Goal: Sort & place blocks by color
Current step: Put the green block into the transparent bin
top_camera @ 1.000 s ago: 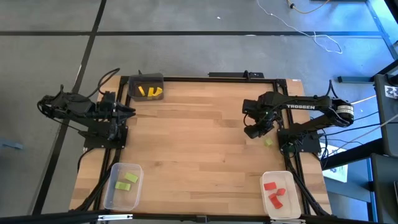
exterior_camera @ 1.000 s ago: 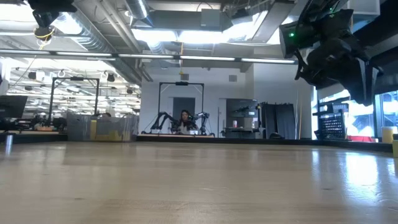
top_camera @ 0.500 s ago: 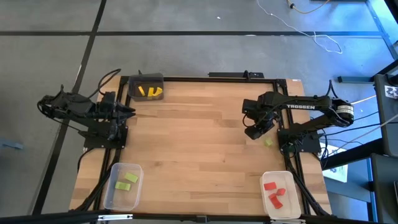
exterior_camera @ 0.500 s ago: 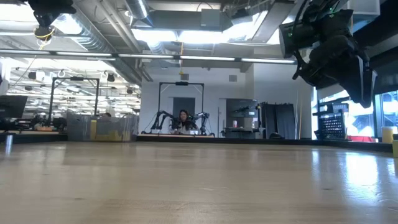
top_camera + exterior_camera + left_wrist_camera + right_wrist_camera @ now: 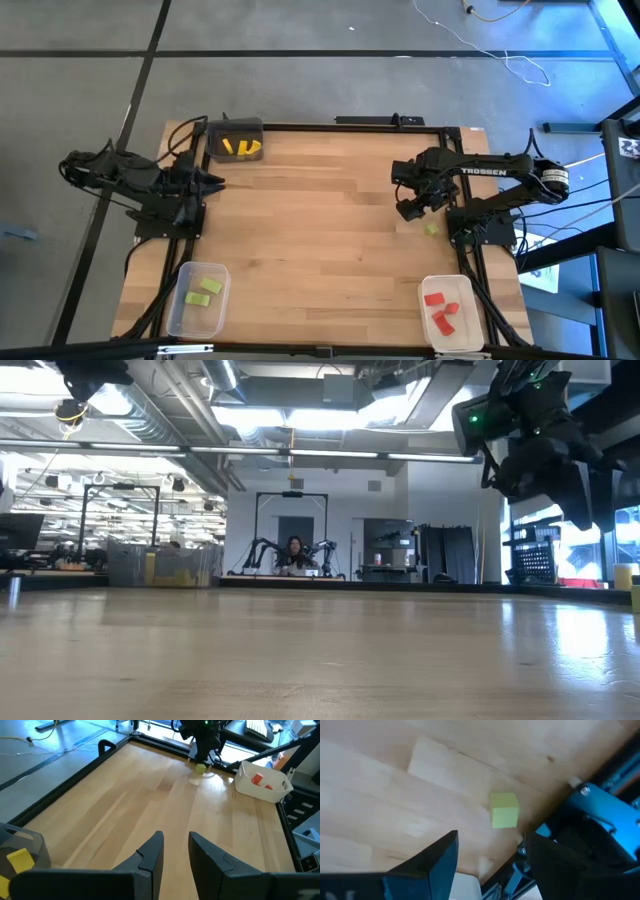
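right end effector (image 5: 409, 209) released above green block (image 5: 432, 229) | left end effector (image 5: 175, 851) slightly parted, empty | white bin (image 5: 447, 316) nearby on desk (image 5: 320, 230)

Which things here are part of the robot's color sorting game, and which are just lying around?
Part of the game:
- green block on the table
- yellow blocks
- green blocks
- red blocks
- right gripper, open above the green block

Just lying around:
- white cable on the floor

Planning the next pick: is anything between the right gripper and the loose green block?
Nothing visible. The right gripper hangs open above the bare table, and the green block lies alone ahead of its fingers.
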